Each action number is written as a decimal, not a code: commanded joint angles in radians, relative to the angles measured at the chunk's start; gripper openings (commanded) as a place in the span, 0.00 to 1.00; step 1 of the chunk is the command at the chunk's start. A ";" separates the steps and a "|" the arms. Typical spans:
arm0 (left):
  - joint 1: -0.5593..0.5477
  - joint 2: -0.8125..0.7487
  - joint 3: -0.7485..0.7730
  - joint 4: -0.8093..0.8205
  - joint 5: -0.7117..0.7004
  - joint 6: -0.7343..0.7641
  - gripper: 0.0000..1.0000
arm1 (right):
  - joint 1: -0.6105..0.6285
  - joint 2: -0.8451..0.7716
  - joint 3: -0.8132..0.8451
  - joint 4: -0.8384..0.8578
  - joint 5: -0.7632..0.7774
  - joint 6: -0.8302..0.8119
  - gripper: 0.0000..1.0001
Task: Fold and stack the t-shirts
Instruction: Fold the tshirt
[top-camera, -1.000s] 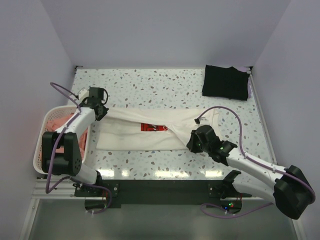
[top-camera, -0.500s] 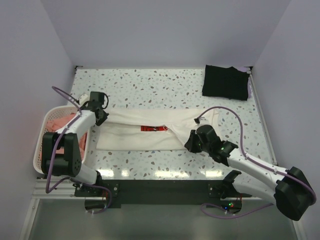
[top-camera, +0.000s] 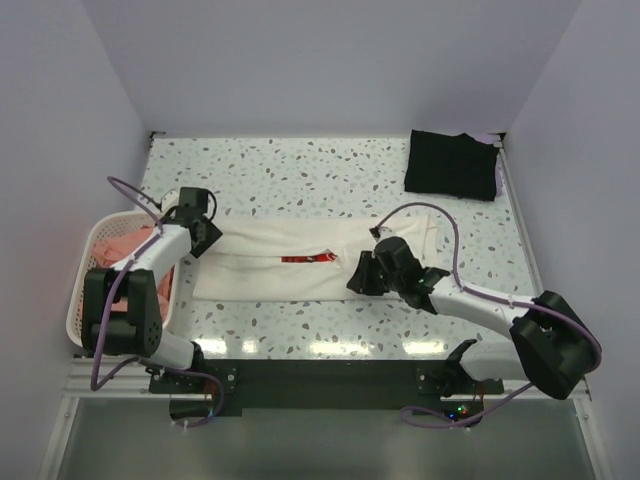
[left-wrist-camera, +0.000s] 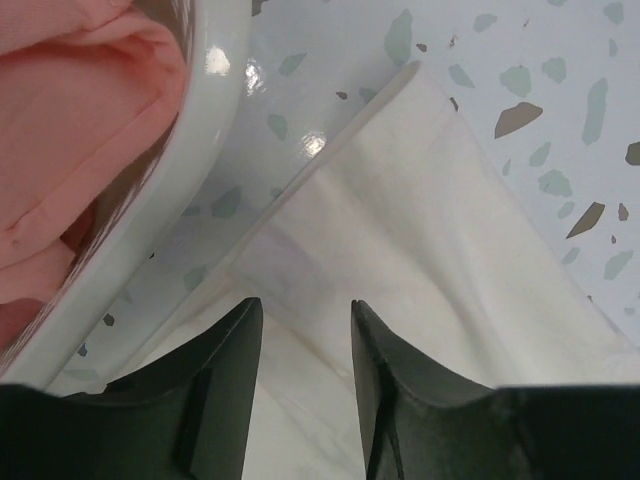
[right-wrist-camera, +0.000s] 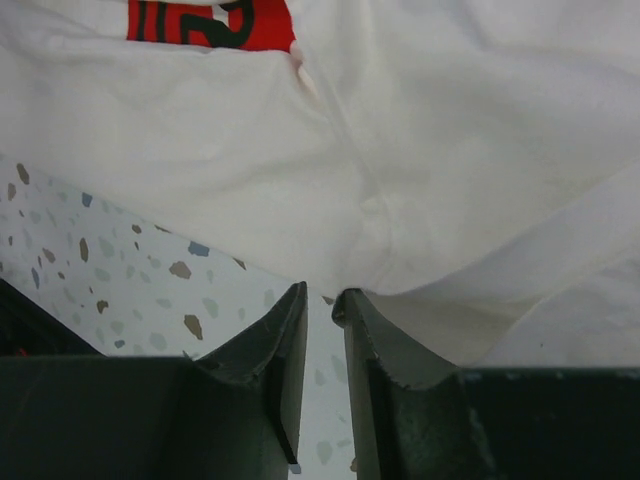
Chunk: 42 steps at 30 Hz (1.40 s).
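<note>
A white t-shirt (top-camera: 290, 260) with a red print (top-camera: 305, 258) lies folded lengthwise into a long band across the table. My left gripper (top-camera: 205, 236) hovers over its left end beside the basket; in the left wrist view its jaws (left-wrist-camera: 306, 302) stand open above the white cloth (left-wrist-camera: 440, 230) with nothing between them. My right gripper (top-camera: 360, 276) is at the band's near edge. Its jaws (right-wrist-camera: 320, 290) are parted by a narrow gap, with bare table showing through and the shirt's hem (right-wrist-camera: 420, 180) just past the tips. A folded black t-shirt (top-camera: 452, 165) rests at the back right.
A white lattice basket (top-camera: 78, 300) sits at the left table edge holding salmon-pink t-shirts (top-camera: 125, 250). Its rim (left-wrist-camera: 190, 170) runs close to my left fingers. Walls enclose the speckled table (top-camera: 300, 170) on three sides.
My left gripper has opened and let go of the white shirt's left end. My right gripper has slid left along the near edge and its jaws have parted, releasing the cloth.
</note>
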<state>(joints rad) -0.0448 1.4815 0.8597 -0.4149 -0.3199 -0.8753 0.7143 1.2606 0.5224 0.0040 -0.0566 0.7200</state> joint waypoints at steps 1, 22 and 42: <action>0.008 -0.036 0.027 0.039 0.036 0.036 0.48 | 0.004 0.020 0.099 0.067 -0.018 0.009 0.27; -0.512 -0.021 0.160 0.136 0.216 0.294 0.55 | -0.236 -0.245 0.238 -0.530 0.293 -0.234 0.62; -0.834 0.214 0.266 0.309 0.381 0.348 0.57 | -0.237 -0.047 0.192 -0.365 0.299 -0.217 0.49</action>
<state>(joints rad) -0.8684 1.6939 1.0847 -0.1802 0.0196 -0.5709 0.4774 1.2060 0.7341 -0.4118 0.2195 0.5041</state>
